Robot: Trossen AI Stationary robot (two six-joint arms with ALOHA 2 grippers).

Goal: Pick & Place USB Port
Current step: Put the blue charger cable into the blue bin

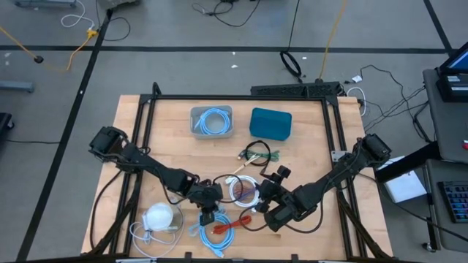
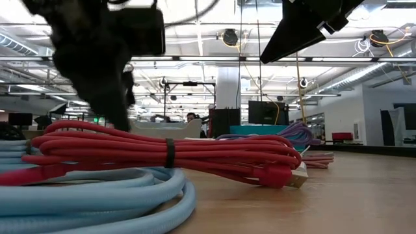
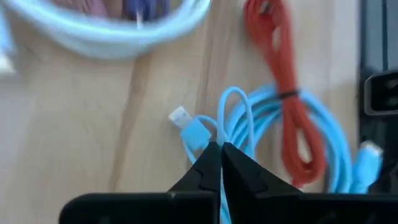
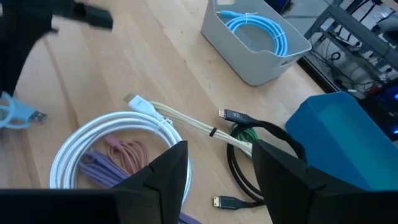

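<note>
A light blue USB cable (image 3: 329, 137) lies coiled near the table's front edge (image 1: 219, 235). A tied red cable (image 3: 280, 81) rests across it, which the low view (image 2: 169, 149) also shows. My left gripper (image 3: 221, 148) is shut at the blue cable's plug end (image 1: 210, 213). My right gripper (image 4: 217, 168) hangs open above a white cable coil (image 4: 112, 130) in the middle of the table (image 1: 265, 191), with nothing between its fingers. My left gripper closes its fingertips on the blue cable just behind its plug (image 3: 205, 142), beside a small loop of the same cable (image 3: 233, 109). The fingers slant down from above. Their tips hide the place of contact. The plug and the coil lie on the table.
A grey bin (image 1: 212, 122) holding another blue cable and a teal bin (image 1: 270, 123) stand at the far side. Black and green cables (image 4: 249, 162) and a cream cable (image 4: 180, 118) lie mid-table. A white round object (image 1: 159, 215) sits at the near left.
</note>
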